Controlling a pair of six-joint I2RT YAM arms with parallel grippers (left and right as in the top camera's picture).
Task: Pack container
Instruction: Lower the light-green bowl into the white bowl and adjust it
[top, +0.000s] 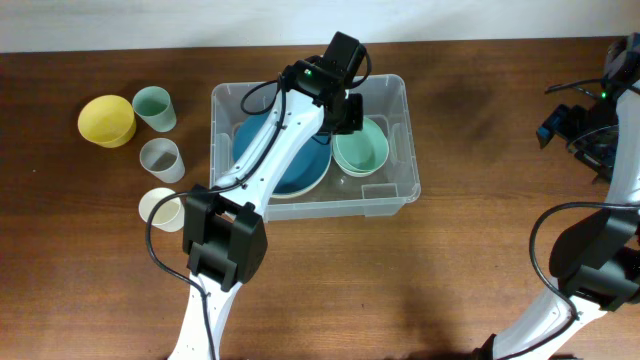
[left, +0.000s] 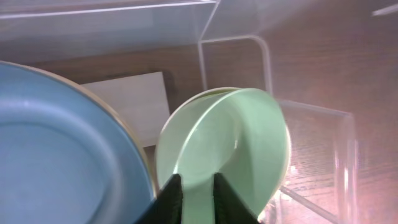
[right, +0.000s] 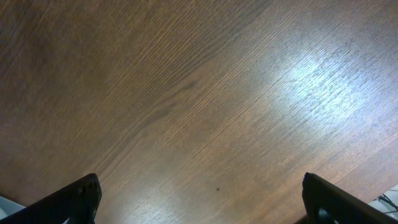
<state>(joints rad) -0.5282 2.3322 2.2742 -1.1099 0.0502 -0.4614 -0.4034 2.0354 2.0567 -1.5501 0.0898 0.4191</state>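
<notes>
Three bowls in container (top: 398, 88): blue bowl (top: 300, 168) lies flat, upper of two nested green bowls (top: 362, 150) is tilted bc L end effector (left: 198, 186) is closing on its rim, prob. to fit it beside. R end effector (right: 202, 196) gapes idle.

Jaws of the right gripper (right: 205, 198) spread wide, only the two dark fingertips (right: 78, 196) showing, one at each lower corner. Brown wood-grain table (right: 155, 93) fills the view ahead of the claw. Bright glare patch (right: 317, 78) ahead, toward the right-hand finger. Tiny dark speck (right: 217, 187) just ahead, between the fingers.
</notes>
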